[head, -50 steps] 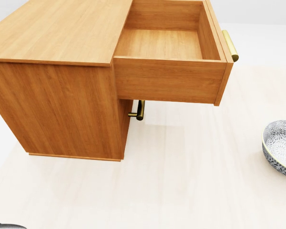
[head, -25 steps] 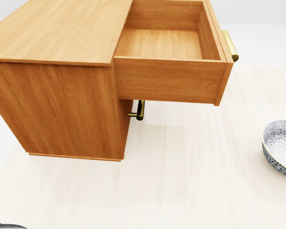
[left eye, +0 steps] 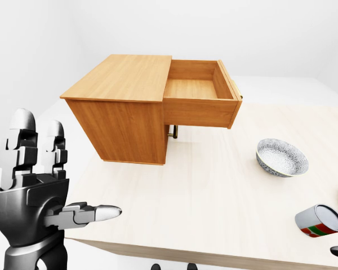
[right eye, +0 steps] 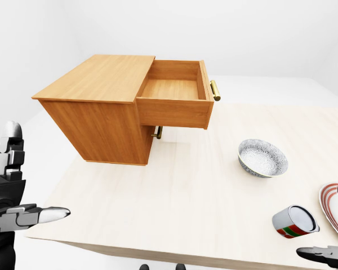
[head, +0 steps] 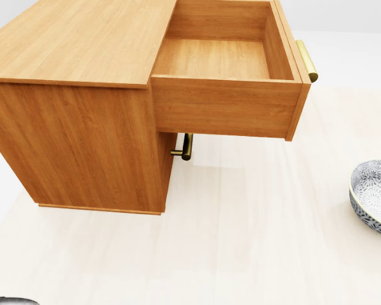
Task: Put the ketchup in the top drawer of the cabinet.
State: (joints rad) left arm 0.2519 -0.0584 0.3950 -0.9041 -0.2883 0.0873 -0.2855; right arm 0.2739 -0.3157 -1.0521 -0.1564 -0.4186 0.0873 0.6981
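The wooden cabinet (left eye: 121, 95) stands on the pale table (left eye: 203, 191), towards the upper left of the eye views. Its top drawer (head: 225, 60) is pulled out and nothing lies inside; a brass handle (head: 307, 60) runs along its front. No ketchup shows in any view. My left hand (left eye: 67, 169) is raised at the lower left, off the table's edge, with its fingers upright, the thumb stretched out, and nothing held. Only the fingertips of my right hand (right eye: 332, 225) show at the lower right corner; they are spread and hold nothing.
A patterned bowl (right eye: 263, 158) sits right of the cabinet. A can (right eye: 294, 221) with a red and green label stands upright near the table's lower right, beside a red-striped plate (right eye: 328, 205). A second brass handle (head: 186, 147) shows under the open drawer.
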